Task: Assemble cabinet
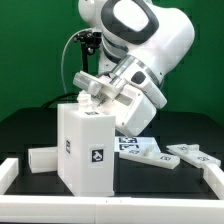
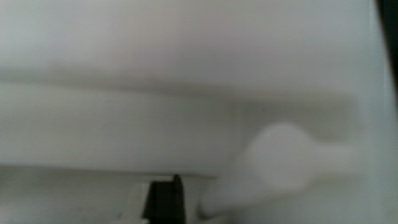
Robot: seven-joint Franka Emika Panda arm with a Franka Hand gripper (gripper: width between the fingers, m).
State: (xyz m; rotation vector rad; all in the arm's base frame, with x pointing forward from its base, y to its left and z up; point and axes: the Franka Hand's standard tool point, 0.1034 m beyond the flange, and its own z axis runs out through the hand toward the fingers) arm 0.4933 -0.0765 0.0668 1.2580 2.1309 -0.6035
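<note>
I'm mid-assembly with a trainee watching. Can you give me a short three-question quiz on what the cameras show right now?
1. True or false: the cabinet body lies flat on its side on the table.
2. In one word: on which side of the cabinet body, in the exterior view, does the marker board lie?
3. Where is the claw?
A) at the top of the cabinet body
B) low over the marker board
C) down on the bare table

Key: 1 false, it stands upright. 2 right. 3 A.
</note>
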